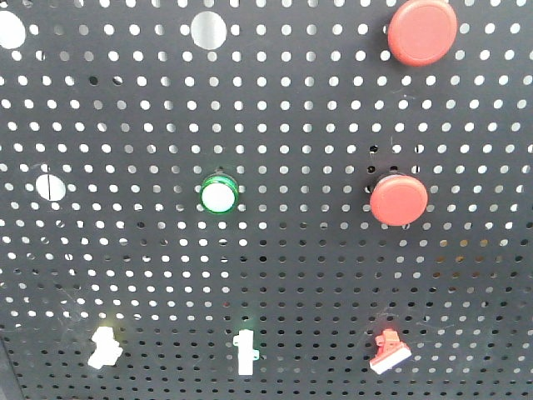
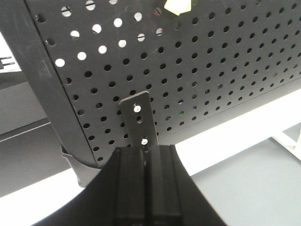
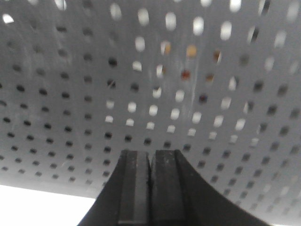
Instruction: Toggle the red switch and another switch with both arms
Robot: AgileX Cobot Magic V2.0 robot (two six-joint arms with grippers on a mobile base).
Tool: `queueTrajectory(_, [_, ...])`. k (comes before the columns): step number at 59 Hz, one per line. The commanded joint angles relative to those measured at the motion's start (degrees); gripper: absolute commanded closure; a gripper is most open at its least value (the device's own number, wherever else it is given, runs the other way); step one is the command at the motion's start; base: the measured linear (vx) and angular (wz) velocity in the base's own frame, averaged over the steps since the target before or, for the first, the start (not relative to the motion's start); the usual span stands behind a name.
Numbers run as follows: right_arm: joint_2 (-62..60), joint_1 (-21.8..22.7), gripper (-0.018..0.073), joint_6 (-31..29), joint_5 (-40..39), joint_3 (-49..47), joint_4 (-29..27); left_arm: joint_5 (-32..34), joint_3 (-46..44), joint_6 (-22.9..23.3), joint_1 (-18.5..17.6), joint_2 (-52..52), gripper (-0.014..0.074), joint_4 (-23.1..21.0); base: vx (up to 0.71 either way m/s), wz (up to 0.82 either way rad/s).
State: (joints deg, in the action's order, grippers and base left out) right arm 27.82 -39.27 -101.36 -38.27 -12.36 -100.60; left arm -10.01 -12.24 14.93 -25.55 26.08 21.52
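Ana: Where is the red switch (image 1: 389, 352)?

Ben: Low down on the right side of the black board (image 1: 150, 267) with all the holes. Its white tip points down and to the right.

Ana: And the other one?

Ben: The chunky white switch (image 1: 103, 347) is in the same low row, far over on the left. A thin white switch (image 1: 246, 352) with a bit of green sits between them.

Ana: What is higher up?

Ben: A green-ringed button (image 1: 219, 196) in the middle. There are two big red buttons on the right, one (image 1: 398, 199) above the red switch and one (image 1: 422, 32) at the top.

Ana: What are the arms doing?

Ben: The left end effector (image 2: 143, 150) is squeezed closed with nothing in it. It sits below the chunky white switch, well apart from it, near a small metal bracket (image 2: 138, 120). The board stands on a white desk (image 2: 235, 136).

Ana: And the right one?

Ben: The right end effector (image 3: 150, 153) is closed and empty too, close to the board.
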Motion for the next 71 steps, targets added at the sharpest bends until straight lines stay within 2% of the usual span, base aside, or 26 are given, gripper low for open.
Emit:
queueTrajectory(1, [0.2, 0.0, 0.0565, 0.1, 0.2, -1.5, 1.7, 3.9, -1.5, 0.6, -0.3, 0.2, 0.0594, -0.2, 0.00, 0.00])
queueTrajectory(23, [0.2, 0.0, 0.0565, 0.1, 0.2, -1.5, 1.7, 3.9, -0.1, 0.1, -0.2, -1.1, 0.0594, -0.2, 0.00, 0.00])
queueTrajectory(28, [0.2, 0.0, 0.0565, 0.1, -0.1, -1.5, 1.7, 3.9, 1.2, -2.3, 2.0, -4.3, 0.0594, -2.1, 0.00, 0.00])
queueTrajectory(36, [0.2, 0.0, 0.0565, 0.1, 0.0, -1.5, 1.7, 5.7, 5.4, -6.0, 9.5, -12.4, 0.0594, -8.3, 0.00, 0.00])
queueTrajectory(47, [0.2, 0.0, 0.0565, 0.1, -0.1, -1.5, 1.7, 12.0, 14.3, -6.0, 18.0, -22.2, 0.0594, -14.3, 0.00, 0.00])
queueTrajectory(49, [0.2, 0.0, 0.0565, 0.1, -0.1, -1.5, 1.7, 13.2, 15.3, -6.1, 18.8, -23.6, 0.0594, -15.7, 0.00, 0.00])
queueTrajectory(54, [0.2, 0.0, 0.0565, 0.1, 0.0, -1.5, 1.7, 10.0, 14.9, -9.3, 20.2, -26.6, 0.0594, -18.4, 0.00, 0.00])
queueTrajectory(60, [0.2, 0.0, 0.0565, 0.1, -0.1, -1.5, 1.6, 10.4, 14.9, -12.8, 20.3, -27.8, 0.0594, -18.1, 0.00, 0.00])
queueTrajectory(71, [0.2, 0.0, 0.0565, 0.1, -0.1, -1.5, 1.6, 8.0, 14.9, -12.9, 20.2, -27.8, 0.0594, -18.2, 0.00, 0.00])
